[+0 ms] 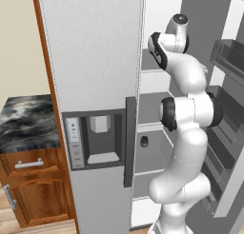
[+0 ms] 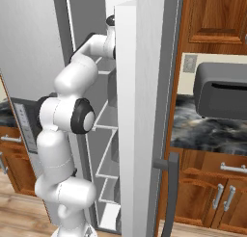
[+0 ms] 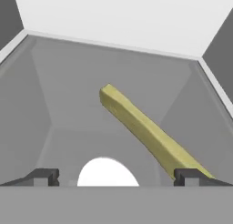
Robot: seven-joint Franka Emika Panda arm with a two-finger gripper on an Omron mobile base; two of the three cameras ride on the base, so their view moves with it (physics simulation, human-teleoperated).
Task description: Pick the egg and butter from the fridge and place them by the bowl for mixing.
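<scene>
- Egg [image 3: 108,171] — lower part cut off at the bottom of the hand view.
- Butter [image 3: 145,129] — near end hidden behind one dark fingertip [image 3: 190,176].
- Small dark item [image 1: 144,141] on fridge [image 1: 100,66] shelf — too small to identify.

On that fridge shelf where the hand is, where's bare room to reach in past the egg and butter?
Bare grey shelf lies left of the butter and beyond the egg, back to the rear wall. A smaller free patch sits right of the butter. It is crowded near the open gripper: egg between the tips, butter at one tip.
</scene>
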